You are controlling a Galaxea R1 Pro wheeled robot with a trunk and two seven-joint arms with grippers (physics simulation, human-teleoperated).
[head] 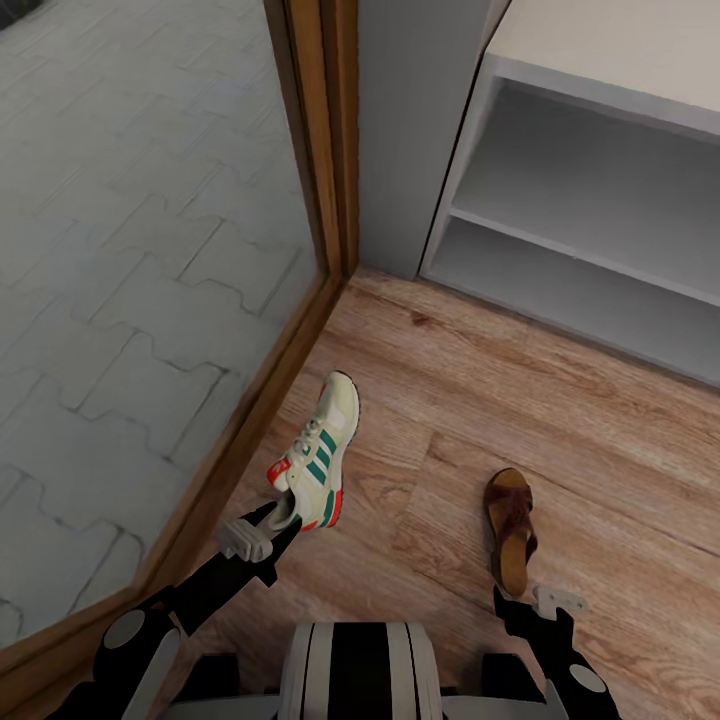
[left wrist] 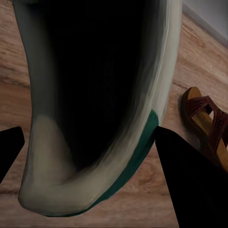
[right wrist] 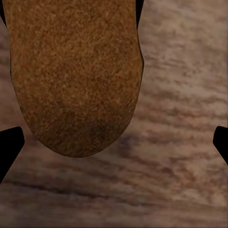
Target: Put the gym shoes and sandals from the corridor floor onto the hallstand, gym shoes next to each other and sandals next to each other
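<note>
One gym shoe point(head: 320, 452), cream with green stripes and a red heel patch, is tilted on its side near the wooden door frame. My left gripper point(head: 282, 512) is shut on its heel end. In the left wrist view the shoe's dark opening point(left wrist: 95, 95) sits between the two fingers point(left wrist: 190, 180). A brown sandal point(head: 510, 525) lies flat on the corridor floor point(head: 600, 450); it also shows as the sandal point(left wrist: 209, 121) in the left wrist view. My right gripper point(head: 525, 598) hovers open over the heel of the sandal point(right wrist: 76, 71). The white hallstand point(head: 600, 100) stands at the far right.
A glass pane in a wooden frame point(head: 320, 150) runs along the left, with grey paving point(head: 120, 250) behind it. A grey wall section point(head: 410, 120) fills the corner beside the hallstand. Open plank floor lies between the shoes and the rack.
</note>
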